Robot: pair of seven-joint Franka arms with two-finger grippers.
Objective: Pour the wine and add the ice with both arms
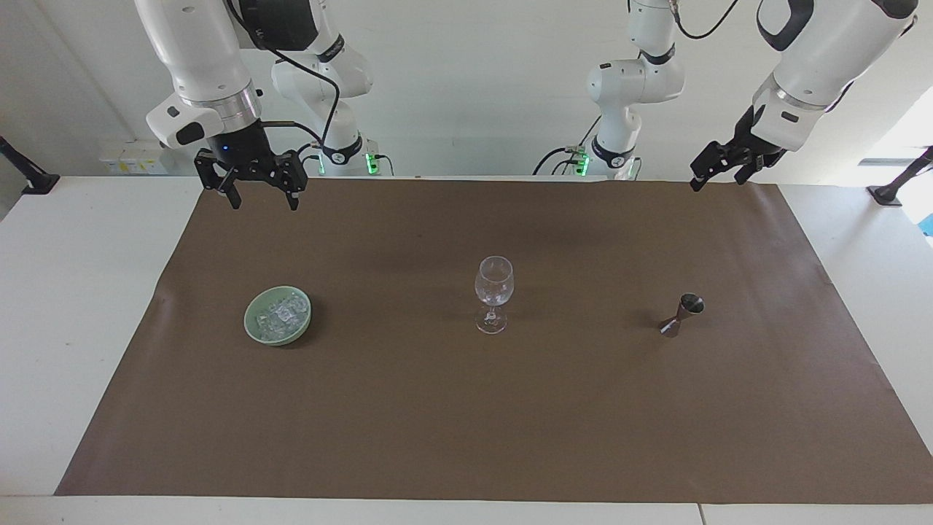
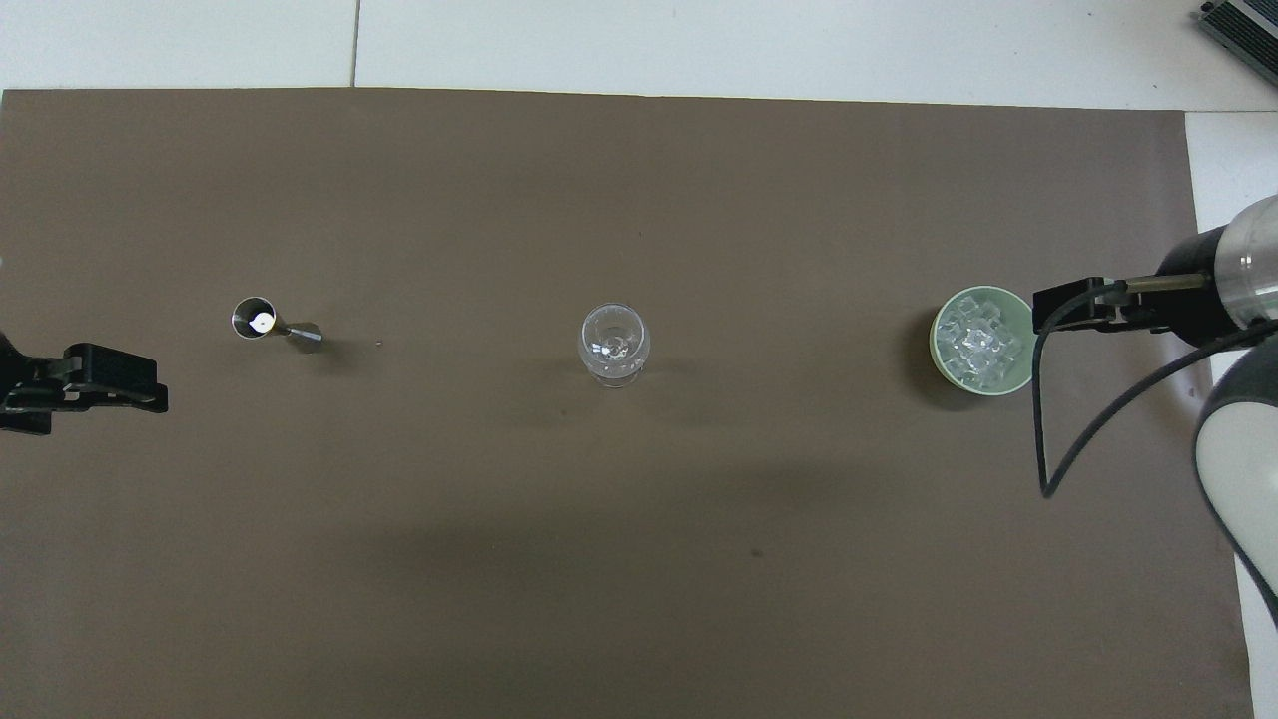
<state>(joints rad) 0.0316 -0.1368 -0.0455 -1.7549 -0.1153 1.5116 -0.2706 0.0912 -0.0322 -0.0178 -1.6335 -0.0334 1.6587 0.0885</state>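
Two white robot arms hang above a table covered by a brown mat, with three vessels in a row across it.

A pale green bowl (image 1: 278, 315) toward the right arm's end holds a heap of clear ice (image 1: 283, 314) chunks. In the middle stands an upright stemmed wine glass (image 1: 493, 294); whether anything is in it cannot be told. Toward the left arm's end stands a small metal jigger (image 1: 682, 314), upright, its open cup uppermost. The right gripper (image 1: 262, 197) is raised over the mat at its own end, fingers spread wide, holding nothing. The left gripper (image 1: 717, 170) is raised over the mat at its own end, turned sideways, fingers also apart and empty.
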